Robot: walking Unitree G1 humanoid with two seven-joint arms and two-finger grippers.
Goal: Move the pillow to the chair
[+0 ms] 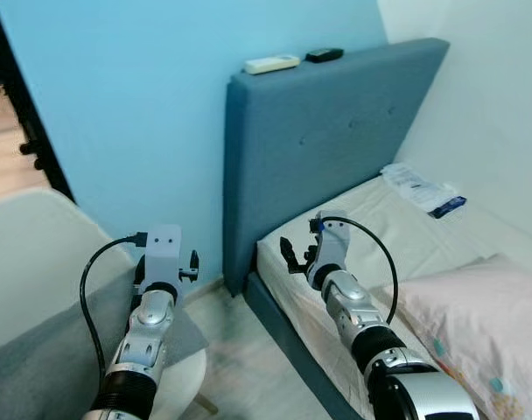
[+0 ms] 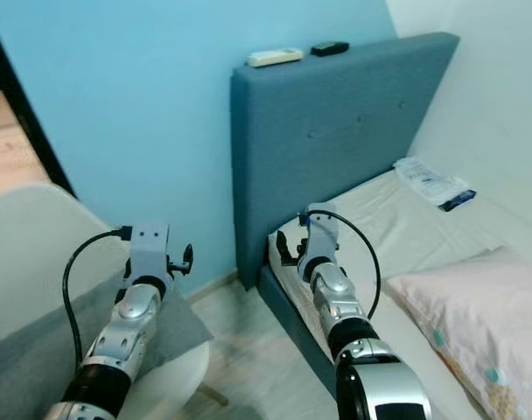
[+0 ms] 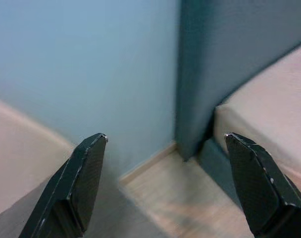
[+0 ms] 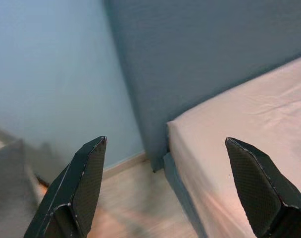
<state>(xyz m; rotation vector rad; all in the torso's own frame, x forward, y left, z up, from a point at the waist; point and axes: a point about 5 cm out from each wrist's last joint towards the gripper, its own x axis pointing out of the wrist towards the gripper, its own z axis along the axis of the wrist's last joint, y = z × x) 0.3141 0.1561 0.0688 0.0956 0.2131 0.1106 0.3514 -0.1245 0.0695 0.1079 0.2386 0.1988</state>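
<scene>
Right now the pillow (image 1: 489, 328) lies on the bed (image 1: 397, 232) at about 4 o'clock in the head view, pale pink with small coloured prints, untouched. The chair (image 1: 38, 262), white shell with a grey seat pad (image 1: 47, 367), sits at 8 o'clock, well apart from the pillow, with bare wood floor (image 1: 240, 350) between chair and bed.

Left end effector (image 3: 165, 186) is raised over the chair's seat edge, fingers spread wide, holding nothing; its wrist view looks at the blue wall (image 1: 143, 105), the floor and the bed corner. Right end effector (image 4: 165, 186) hovers above the bed's near corner at about 6 o'clock, beside the headboard (image 1: 327, 131), fingers also spread wide and empty; the pillow is to its 4 o'clock, not touching.

On top of the grey-blue headboard at 12 o'clock: a white remote (image 1: 271, 63) and a dark remote (image 1: 324, 54), side by side. On the mattress at 2 o'clock, near the white wall, lies a clear plastic packet (image 1: 415, 184) with a small blue item (image 1: 447, 207) just beside it. A dark door frame (image 1: 21, 105) runs along 10 o'clock.
</scene>
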